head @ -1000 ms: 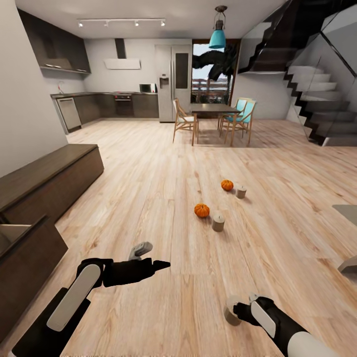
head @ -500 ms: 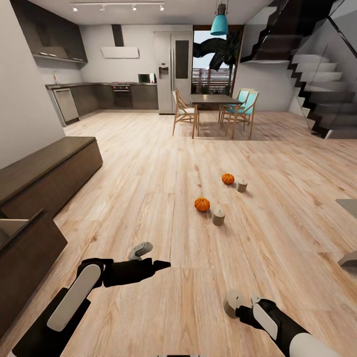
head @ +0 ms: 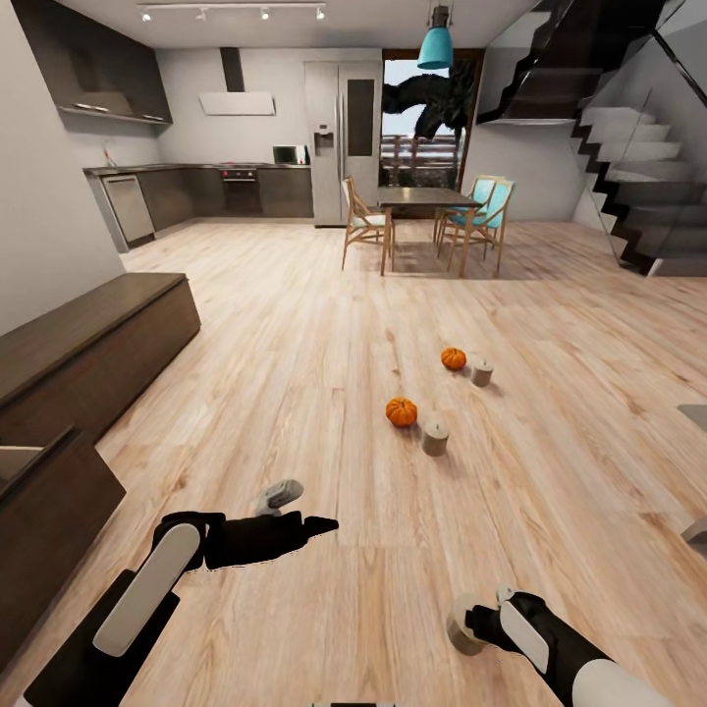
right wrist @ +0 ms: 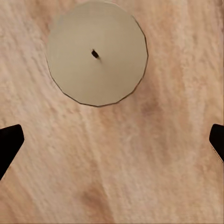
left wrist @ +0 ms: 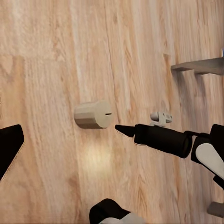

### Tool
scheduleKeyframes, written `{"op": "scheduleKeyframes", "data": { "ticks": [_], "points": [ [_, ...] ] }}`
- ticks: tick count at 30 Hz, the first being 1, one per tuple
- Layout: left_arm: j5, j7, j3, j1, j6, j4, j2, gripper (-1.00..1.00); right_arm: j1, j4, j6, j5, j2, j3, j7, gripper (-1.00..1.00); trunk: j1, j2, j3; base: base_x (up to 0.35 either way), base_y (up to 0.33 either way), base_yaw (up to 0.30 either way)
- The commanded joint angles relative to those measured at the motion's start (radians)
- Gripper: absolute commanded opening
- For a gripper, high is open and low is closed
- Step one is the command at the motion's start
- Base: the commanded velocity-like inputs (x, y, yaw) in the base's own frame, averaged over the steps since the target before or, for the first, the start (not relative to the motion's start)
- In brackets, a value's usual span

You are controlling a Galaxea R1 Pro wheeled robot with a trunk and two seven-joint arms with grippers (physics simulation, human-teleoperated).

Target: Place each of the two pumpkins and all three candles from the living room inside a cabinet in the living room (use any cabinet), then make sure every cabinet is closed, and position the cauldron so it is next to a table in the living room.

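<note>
Two orange pumpkins (head: 401, 411) (head: 453, 358) sit on the wood floor mid-room, each with a beige candle (head: 435, 438) (head: 481, 373) beside it. Another candle (head: 462, 628) (right wrist: 97, 53) (left wrist: 93, 114) stands upright on the floor right at my right gripper (head: 479, 622) (right wrist: 112, 142). That gripper is open, and the candle is just beyond its fingertips, not between them. My left gripper (head: 319, 527) hovers open and empty over the floor to the left. The dark brown cabinet (head: 93, 339) runs along the left wall, with one drawer (head: 44, 491) pulled out. The cauldron is out of view.
A corner of the grey table (head: 697, 414) shows at the right edge. Further back are a dining table with chairs (head: 422, 231), the kitchen (head: 216, 191) and stairs (head: 638, 196). Open wood floor lies between me and the cabinet.
The head view has tilted down and shifted a little. My right gripper stays beside the near candle with only small wobble. The left arm has not moved.
</note>
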Motion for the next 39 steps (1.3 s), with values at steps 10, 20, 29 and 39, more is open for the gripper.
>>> {"op": "scheduleKeyframes", "data": {
  "ticks": [10, 20, 29, 39],
  "points": [
    [0.010, 0.010, 0.000, 0.000, 0.001, -0.001, 0.000, 1.00, -0.001, -0.003, 0.003, -0.011, -0.001, 0.008, -0.009, 1.00, 0.000, 0.000, -0.001, 0.273, 0.000, 0.000],
    [0.011, 0.010, 0.000, 0.000, 0.001, -0.001, -0.003, 1.00, -0.001, -0.003, 0.002, -0.009, -0.001, 0.009, -0.009, 1.00, 0.000, 0.000, -0.001, 0.149, 0.000, 0.000],
    [0.012, 0.010, 0.000, 0.000, 0.001, -0.004, -0.004, 1.00, 0.000, -0.001, -0.033, -0.009, -0.001, 0.010, -0.009, 1.00, 0.002, -0.001, -0.013, 0.003, 0.000, 0.000],
    [0.018, 0.003, -0.008, -0.001, 0.004, -0.014, -0.001, 1.00, -0.001, 0.029, -0.099, -0.008, 0.001, 0.011, -0.009, 1.00, 0.006, -0.003, -0.051, 0.000, 0.000, 0.000]
  ]
}}
